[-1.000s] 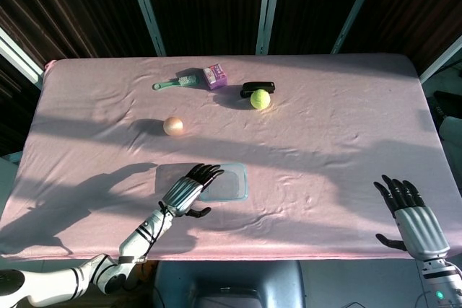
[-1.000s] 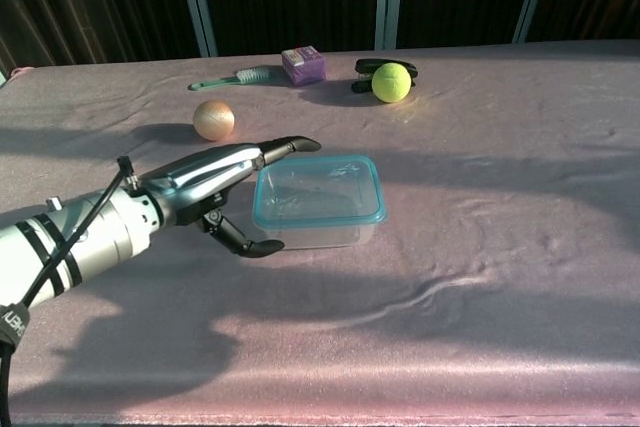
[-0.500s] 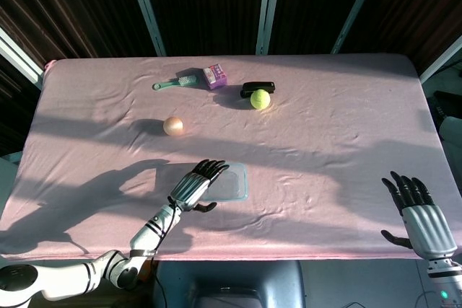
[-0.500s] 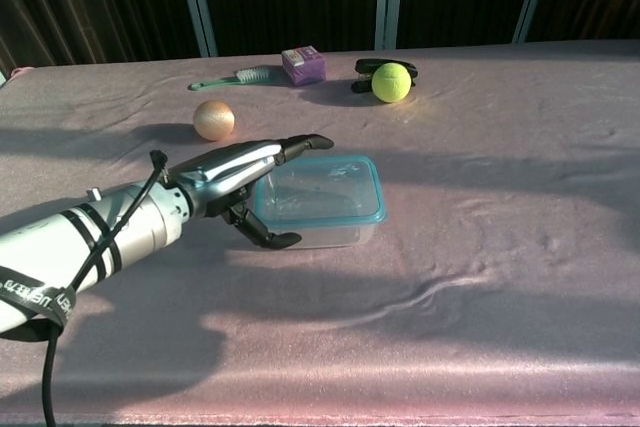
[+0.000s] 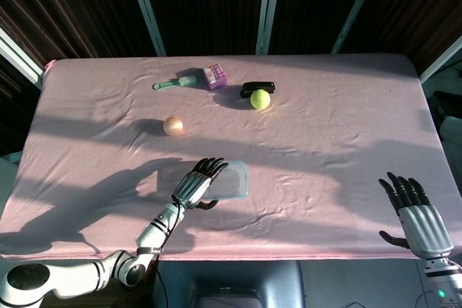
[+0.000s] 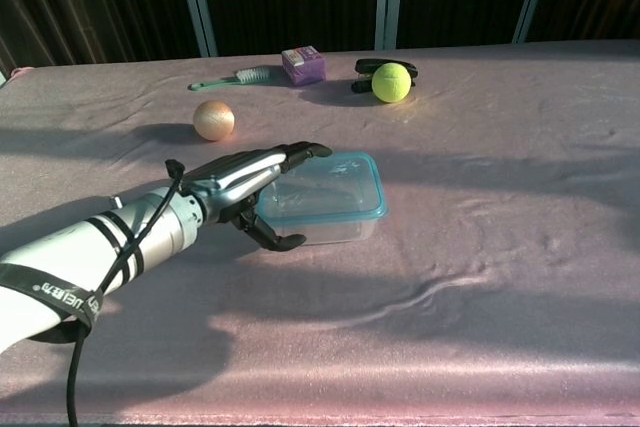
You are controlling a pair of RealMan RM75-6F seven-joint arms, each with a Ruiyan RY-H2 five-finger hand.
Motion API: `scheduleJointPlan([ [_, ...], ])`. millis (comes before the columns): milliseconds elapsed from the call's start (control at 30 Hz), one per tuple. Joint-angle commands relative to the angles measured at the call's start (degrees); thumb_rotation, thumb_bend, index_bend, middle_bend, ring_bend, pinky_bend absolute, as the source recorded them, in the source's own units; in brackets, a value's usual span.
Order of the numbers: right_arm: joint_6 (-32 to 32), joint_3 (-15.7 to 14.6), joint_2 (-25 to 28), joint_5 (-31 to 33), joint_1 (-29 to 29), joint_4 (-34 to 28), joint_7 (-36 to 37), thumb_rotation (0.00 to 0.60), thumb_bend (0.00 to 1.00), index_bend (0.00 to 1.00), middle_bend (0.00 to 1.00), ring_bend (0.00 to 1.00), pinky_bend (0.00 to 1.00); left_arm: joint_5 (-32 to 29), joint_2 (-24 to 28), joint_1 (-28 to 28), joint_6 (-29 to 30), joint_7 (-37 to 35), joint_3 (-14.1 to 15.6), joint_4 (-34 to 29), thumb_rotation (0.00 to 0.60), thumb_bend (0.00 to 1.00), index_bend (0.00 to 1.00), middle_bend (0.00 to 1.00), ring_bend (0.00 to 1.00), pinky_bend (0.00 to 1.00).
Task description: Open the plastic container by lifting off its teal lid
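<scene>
Since a second ago my left hand (image 5: 193,187) has crept right along the near side of the desk (image 5: 325,142), and its fingers (image 5: 210,166) now reach over the left edge of the teal lid (image 5: 232,179). From the head view, the plastic container (image 5: 229,181) sits near the desk's near edge, left of centre, lid on. My left hand holds nothing yet: the fingers lie fairly straight over the lid and the thumb sticks out on the near side. My right hand (image 5: 416,213) hangs off the near right corner, fingers spread and empty, well apart from everything. Far across the cloth lie a brush (image 5: 177,82), a purple box (image 5: 215,76), a black object (image 5: 258,87) and a tennis ball (image 5: 260,99), with an orange ball (image 5: 172,125) nearer.

From the chest view, the left hand (image 6: 245,187) covers the container's (image 6: 322,217) left end, fingertips (image 6: 305,150) at the lid's (image 6: 350,187) far left corner, thumb curled by the near wall.

My worry: the container looks light, so a one-handed pull could lift the whole tub or slide it across the cloth, since nothing braces it. I cannot tell whether the fingertips touch the lid or hover. The right hand is out of the chest view.
</scene>
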Motion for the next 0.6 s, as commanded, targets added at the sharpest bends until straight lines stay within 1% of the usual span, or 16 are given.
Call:
scheduleJointPlan([
  [33, -0.4, 0.0, -0.28, 0.15, 0.18, 0.0, -0.44, 0.6, 0.09, 0.0, 0.0, 0.0, 0.0, 1.0, -0.94, 0.18, 1.26, -0.35, 0.57, 1.32, 0.6, 0.32, 0.0, 0.12, 0.09, 0.16],
  [133, -1.52, 0.04, -1.12, 0.08, 0.88, 0.2, -1.64, 0.6, 0.09, 0.0, 0.0, 0.0, 0.0, 2.79, -1.89, 0.25, 2.18, -1.72, 1.56, 2.85, 0.6, 0.34, 0.0, 0.2, 0.16, 0.21],
  [267, -3.92, 0.11, -3.76, -1.49, 3.02, 1.82, -4.32, 0.6, 0.09, 0.01, 0.0, 0.0, 0.0, 5.75, -3.31, 0.27, 3.63, -3.65, 3.16, 4.87, 0.6, 0.34, 0.0, 0.25, 0.2, 0.25],
  [333, -5.48, 0.15, -5.2, -2.44, 4.39, 3.01, -5.64, 0.6, 0.08, 0.05, 0.01, 0.0, 0.0, 6.73, -3.91, 0.19, 4.06, -4.37, 3.63, 5.66, 0.6, 0.34, 0.0, 0.25, 0.21, 0.26],
  [433, -8.63, 0.02, -7.46, -4.55, 7.24, 4.97, -5.72, 0.6, 0.1, 0.15, 0.03, 0.0, 0.0, 7.41, -4.76, 0.12, 4.61, -6.21, 3.56, 6.44, 0.6, 0.35, 0.0, 0.25, 0.21, 0.26],
  [500, -10.69, -0.16, -8.8, -6.37, 9.45, 6.26, -4.31, 0.6, 0.12, 0.2, 0.05, 0.0, 0.0, 7.86, -4.79, 0.02, 4.51, -6.67, 3.84, 6.53, 0.6, 0.35, 0.0, 0.25, 0.2, 0.25],
  [600, -11.75, -0.12, -10.97, -9.1, 12.11, 8.79, -1.25, 0.6, 0.16, 0.27, 0.08, 0.0, 0.0, 8.53, -4.77, 0.03, 4.83, -7.29, 4.13, 6.24, 0.6, 0.35, 0.0, 0.23, 0.18, 0.23],
])
